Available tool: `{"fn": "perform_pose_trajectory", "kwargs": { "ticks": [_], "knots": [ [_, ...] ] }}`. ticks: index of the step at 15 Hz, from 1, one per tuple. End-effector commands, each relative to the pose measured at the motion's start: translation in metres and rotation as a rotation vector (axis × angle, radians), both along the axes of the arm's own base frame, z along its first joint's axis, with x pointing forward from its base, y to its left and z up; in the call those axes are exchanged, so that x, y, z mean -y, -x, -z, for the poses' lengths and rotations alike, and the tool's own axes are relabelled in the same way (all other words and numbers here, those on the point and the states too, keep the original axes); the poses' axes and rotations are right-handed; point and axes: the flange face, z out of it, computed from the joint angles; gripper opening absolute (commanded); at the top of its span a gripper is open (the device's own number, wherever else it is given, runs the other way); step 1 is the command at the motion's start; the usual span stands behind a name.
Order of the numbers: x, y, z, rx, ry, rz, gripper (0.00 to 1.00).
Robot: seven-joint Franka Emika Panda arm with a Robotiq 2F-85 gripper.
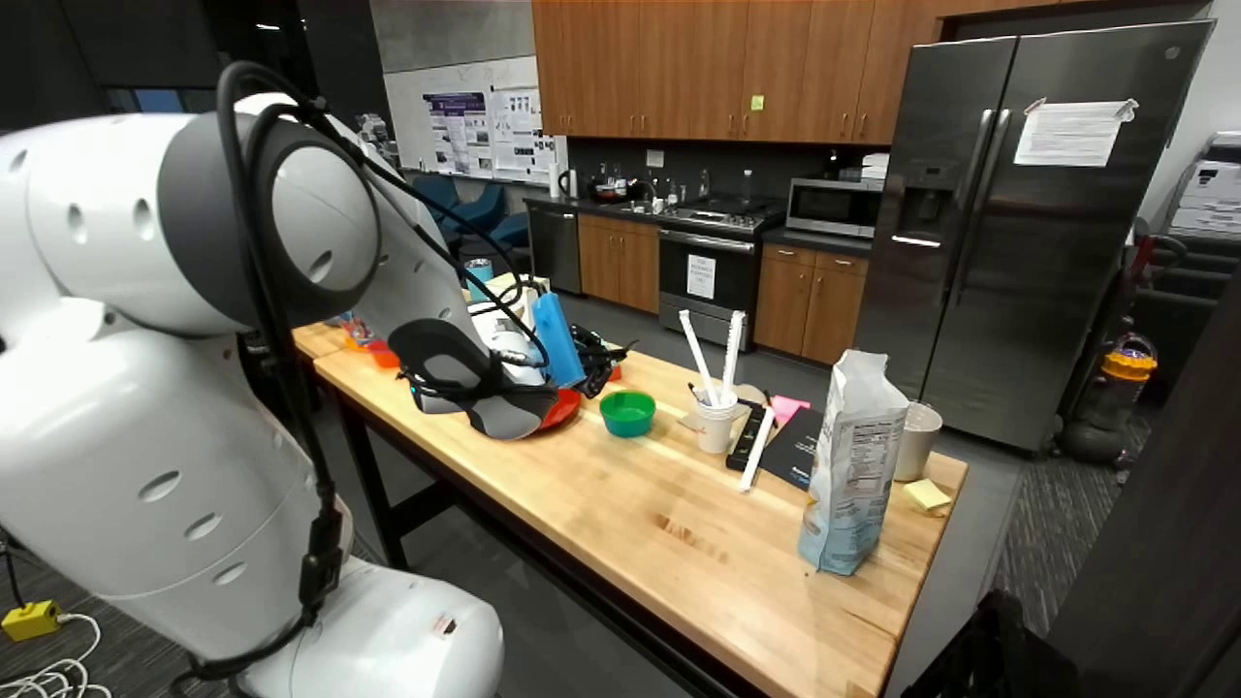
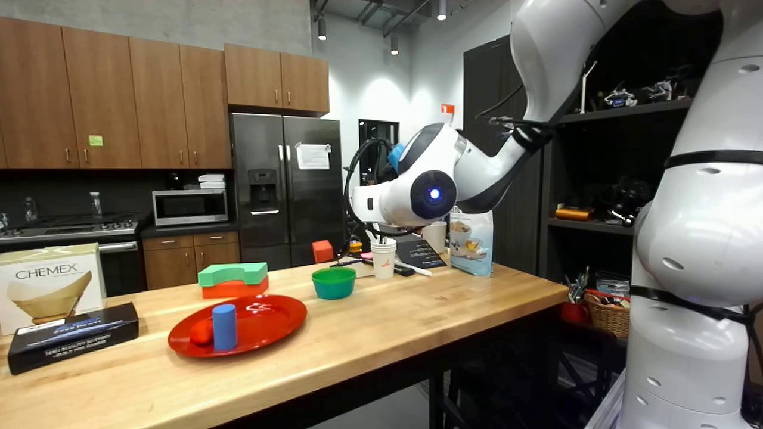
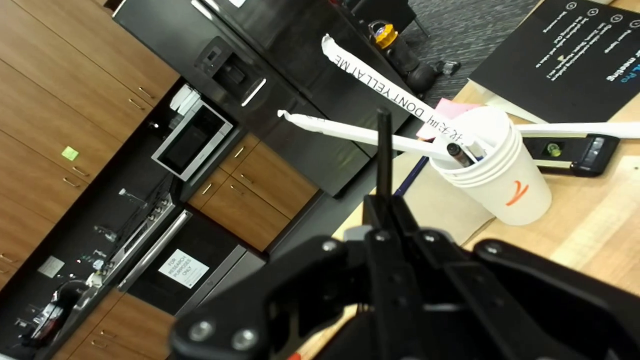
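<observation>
My gripper (image 3: 387, 200) is shut on a thin black stick (image 3: 384, 150) that points away from the wrist camera. In an exterior view the gripper (image 1: 603, 359) is above the table near the green bowl (image 1: 627, 415). In another exterior view the arm hides it. A stack of white paper cups (image 3: 515, 187) stands upright beside the gripper, apart from it. The cups hold two white paper-wrapped sticks (image 3: 380, 82) and pens (image 3: 459, 154). A brown napkin (image 3: 440, 207) and a blue pen (image 3: 412, 175) lie by the cups.
A black level (image 3: 575, 152), black booklet (image 3: 560, 60) and tall bag (image 1: 853, 465) are beyond the cups. A red plate (image 2: 271, 325) bears a blue cylinder (image 2: 225, 328) and a red object (image 2: 201, 332). Green (image 2: 232, 273) and red blocks (image 2: 235, 289) and a Chemex box (image 2: 53, 271) stand nearby.
</observation>
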Motion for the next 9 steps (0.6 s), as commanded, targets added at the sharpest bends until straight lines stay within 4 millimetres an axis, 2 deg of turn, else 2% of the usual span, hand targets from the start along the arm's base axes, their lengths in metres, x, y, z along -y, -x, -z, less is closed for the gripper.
{"fn": "perform_pose_trajectory", "kwargs": {
  "ticks": [1,9],
  "knots": [
    [-0.013,-0.009,0.01,-0.003,0.007,0.018,0.01],
    [-0.025,-0.016,0.025,0.091,0.118,0.111,0.01]
  ]
}}
